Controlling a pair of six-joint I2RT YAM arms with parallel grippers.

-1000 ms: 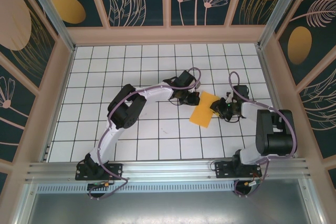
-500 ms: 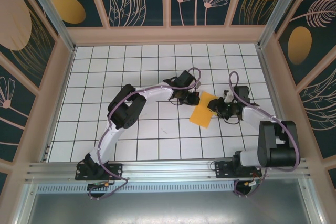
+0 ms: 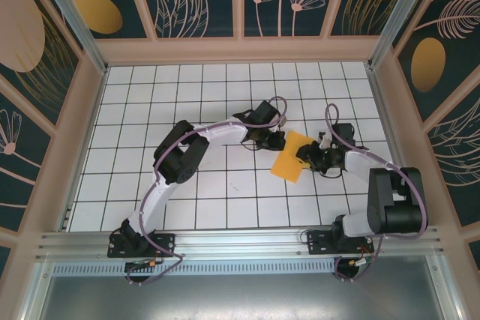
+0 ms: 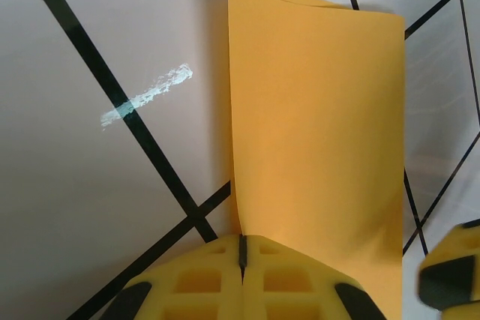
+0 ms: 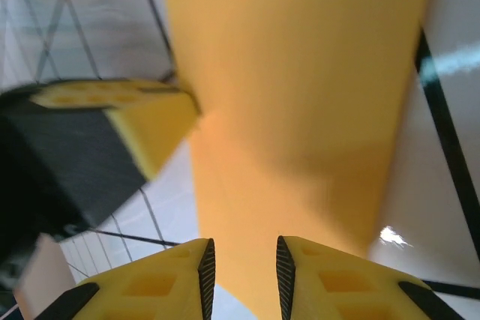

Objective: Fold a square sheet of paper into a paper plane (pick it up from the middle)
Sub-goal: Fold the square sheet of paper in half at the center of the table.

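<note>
The square sheet of paper (image 3: 289, 158) lies on the white grid table as an orange-yellow oblong, with two slightly offset layers at its far edge (image 4: 315, 110). My left gripper (image 3: 275, 140) is shut; its fingertips (image 4: 241, 239) rest against the paper's near corner, and the paper's edge runs up to the seam between them. My right gripper (image 3: 308, 154) is at the sheet's opposite side, open a little (image 5: 241, 260). Paper (image 5: 300, 110) lies below the gap and nothing is pinched. Each wrist view catches the other gripper: left (image 5: 112, 129), right (image 4: 450, 275).
A pale smear (image 4: 146, 97) marks the tile left of the paper. Wooden walls (image 3: 82, 133) and metal posts (image 3: 379, 43) box in the table. The two arms meet mid-table from either side.
The right gripper has edged slightly left toward the paper and its arm's elbow has swung. The left arm and the paper have stayed put.
</note>
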